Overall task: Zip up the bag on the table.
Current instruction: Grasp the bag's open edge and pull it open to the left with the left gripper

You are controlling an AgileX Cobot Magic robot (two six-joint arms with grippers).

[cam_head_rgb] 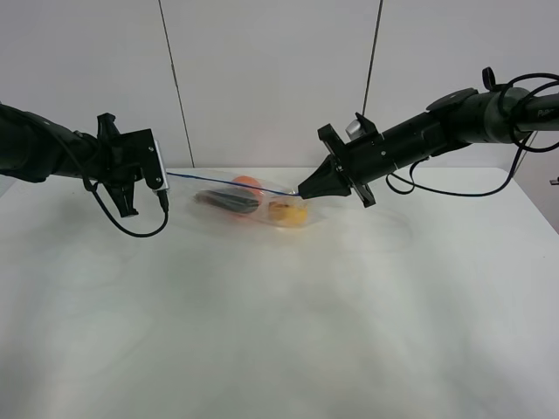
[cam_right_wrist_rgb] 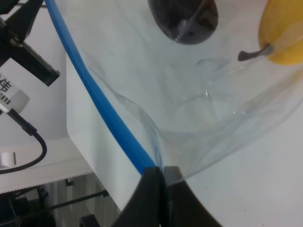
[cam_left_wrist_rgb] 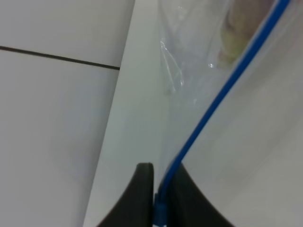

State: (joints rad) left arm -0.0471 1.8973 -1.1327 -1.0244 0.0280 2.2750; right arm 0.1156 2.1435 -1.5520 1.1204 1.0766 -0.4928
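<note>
On table (cam_head_rgb: 279,349), far middle, your bag (cam_head_rgb: 253,202) rested, zipper strip (cam_head_rgb: 229,183) lifted taut. You had left gripper (cam_head_rgb: 162,178) pinched on one strip end, right gripper (cam_head_rgb: 303,189) pinched on other, likely keeping strip straight for sealing.

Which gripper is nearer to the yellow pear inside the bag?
Right. The right gripper pinches the blue zipper strip close beside the pear; the left gripper holds the strip's other end, beyond the dark item.
</note>
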